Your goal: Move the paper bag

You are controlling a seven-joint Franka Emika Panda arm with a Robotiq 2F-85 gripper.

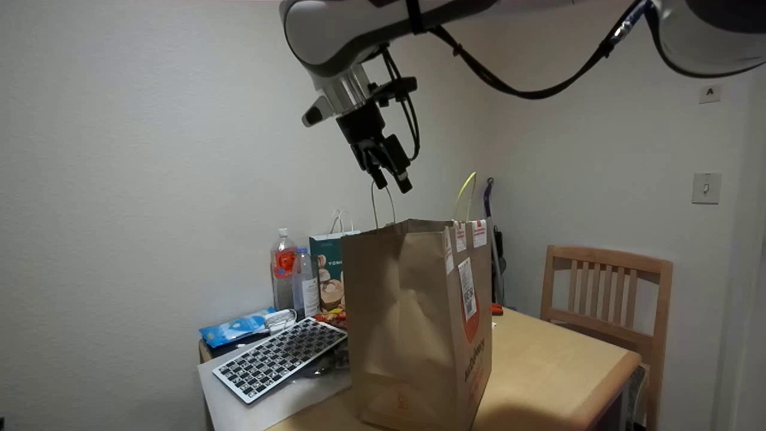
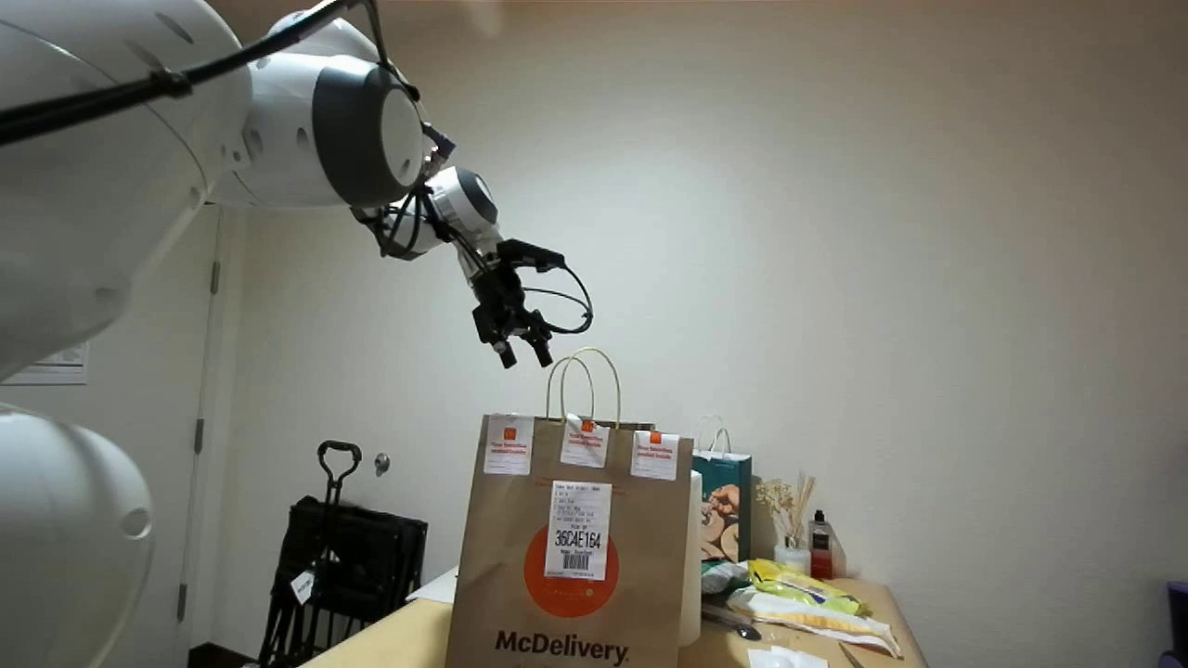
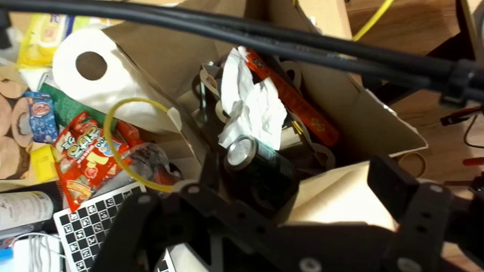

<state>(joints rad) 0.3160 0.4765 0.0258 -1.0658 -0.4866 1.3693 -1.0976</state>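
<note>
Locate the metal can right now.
In the wrist view, the metal can sits just below and right of centre, inside the paper bag, next to the crumpled white paper.

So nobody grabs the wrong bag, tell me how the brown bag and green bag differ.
The brown bag carries McDelivery lettering; the green bag shows a picture with round beige shapes. The brown bag's handles look yellow; the green bag's, white. The brown bag stands beneath the open fingers; the green bag clear of them. Both stand upright.
</note>
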